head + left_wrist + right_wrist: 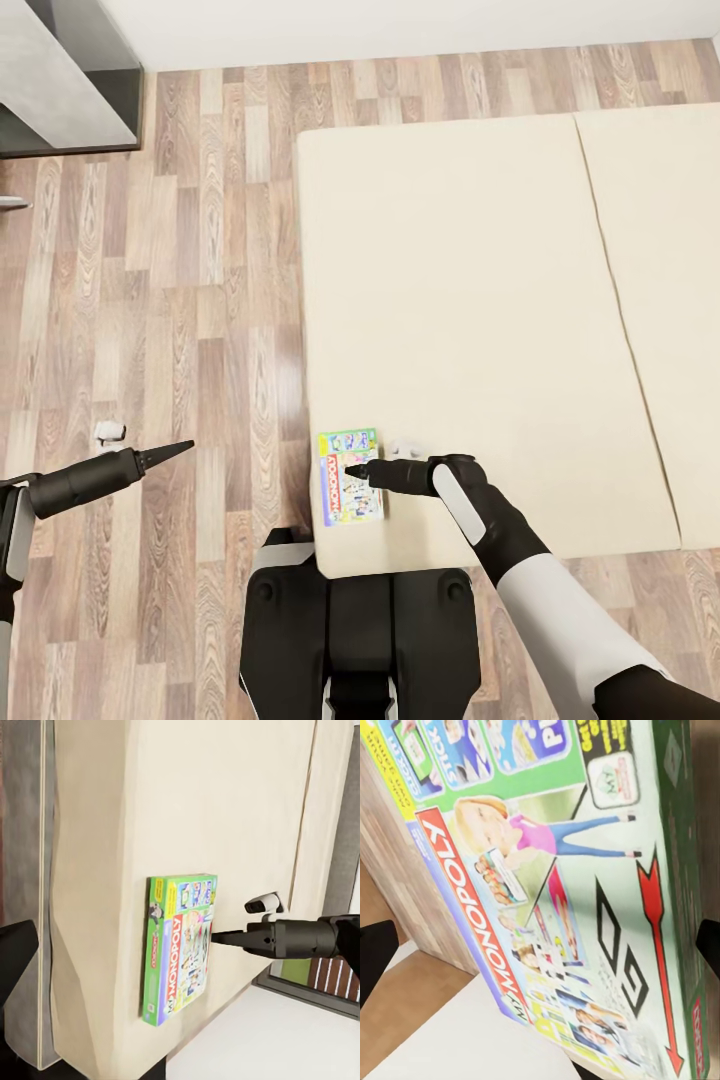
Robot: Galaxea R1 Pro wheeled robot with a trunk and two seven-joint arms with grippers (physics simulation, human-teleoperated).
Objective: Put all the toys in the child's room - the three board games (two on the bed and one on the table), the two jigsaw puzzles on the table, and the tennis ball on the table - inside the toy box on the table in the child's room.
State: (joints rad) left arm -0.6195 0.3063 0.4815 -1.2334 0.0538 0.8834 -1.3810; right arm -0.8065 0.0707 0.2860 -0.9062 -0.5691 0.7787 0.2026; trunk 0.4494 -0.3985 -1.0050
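Observation:
A white-and-green "My Monopoly" board game [350, 478] lies flat on the beige bed [470, 300], close to its front left corner. My right gripper [356, 470] hangs just over the box, pointing across its lid. In the right wrist view the lid [547, 885] is very close, with the fingers [375, 960] wide apart at either side, open and holding nothing. From the left wrist view the box [180, 945] and the right gripper [225, 938] are seen side on. My left gripper [172, 452] hovers over the floor left of the bed, open and empty.
Wood-plank floor [180, 300] runs left of and behind the bed. A grey unit [60, 80] stands at the far left corner. A small white camera is mounted on my left arm. My dark base [360, 640] stands against the bed's front edge.

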